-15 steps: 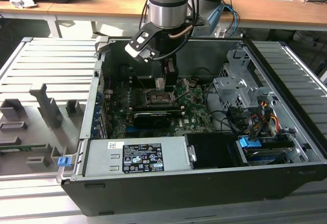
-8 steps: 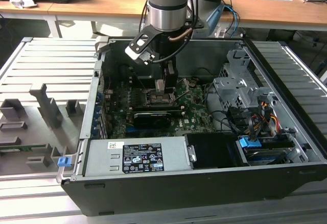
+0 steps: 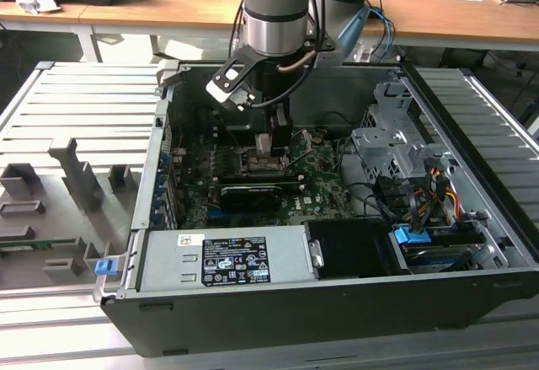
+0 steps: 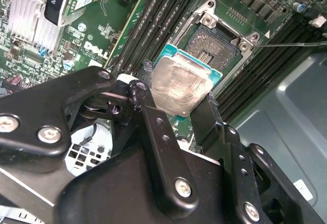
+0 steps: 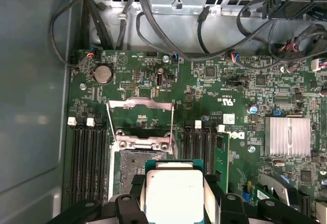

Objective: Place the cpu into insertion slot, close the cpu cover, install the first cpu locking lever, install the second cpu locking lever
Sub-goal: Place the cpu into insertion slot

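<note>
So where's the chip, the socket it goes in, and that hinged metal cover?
cpu [image 4: 179, 89], second wrist view, middle of its silver top.
insertion slot [image 4: 212, 50], second wrist view, its dark recess.
cpu cover [image 5: 140, 103], first wrist view, the open frame's silver end bar.

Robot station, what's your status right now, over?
Gripper shut on the cpu. Chip held by the insertion slot, not yet in. The cpu cover lies swung back; nothing seen in the way.

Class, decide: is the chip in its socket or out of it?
Out. The tool grips the chip near the socket, whose recess lies bare.
</note>
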Available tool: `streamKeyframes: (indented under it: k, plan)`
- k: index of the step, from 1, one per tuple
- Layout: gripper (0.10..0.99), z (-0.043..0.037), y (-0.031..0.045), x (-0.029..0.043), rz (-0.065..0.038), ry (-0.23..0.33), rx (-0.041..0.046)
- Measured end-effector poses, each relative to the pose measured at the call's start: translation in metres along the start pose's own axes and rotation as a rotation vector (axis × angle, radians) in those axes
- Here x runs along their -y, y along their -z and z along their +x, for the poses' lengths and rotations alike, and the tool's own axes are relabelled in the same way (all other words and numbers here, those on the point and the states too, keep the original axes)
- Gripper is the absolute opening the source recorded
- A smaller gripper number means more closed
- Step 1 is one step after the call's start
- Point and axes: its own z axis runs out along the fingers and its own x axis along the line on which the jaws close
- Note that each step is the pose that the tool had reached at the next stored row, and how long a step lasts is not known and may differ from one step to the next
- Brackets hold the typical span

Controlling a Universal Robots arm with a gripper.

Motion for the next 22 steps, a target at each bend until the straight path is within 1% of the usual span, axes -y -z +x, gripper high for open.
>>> streamKeyframes:
  k: [8,14,15,19,22]
  plan:
    - [0.541,-0.0001,-0.0076,0.0010,0.000,0.000,0.0000]
    - [0.541,-0.0001,-0.0089,0.0018,-0.001,0.000,0.0001]
    - [0.541,0.0001,-0.0095,0.0024,-0.001,0.000,-0.0003]
    - [0.541,0.0015,-0.0137,0.0035,0.000,0.000,0.0030]
    - [0.541,0.0024,-0.0148,0.0055,0.000,0.000,0.0032]
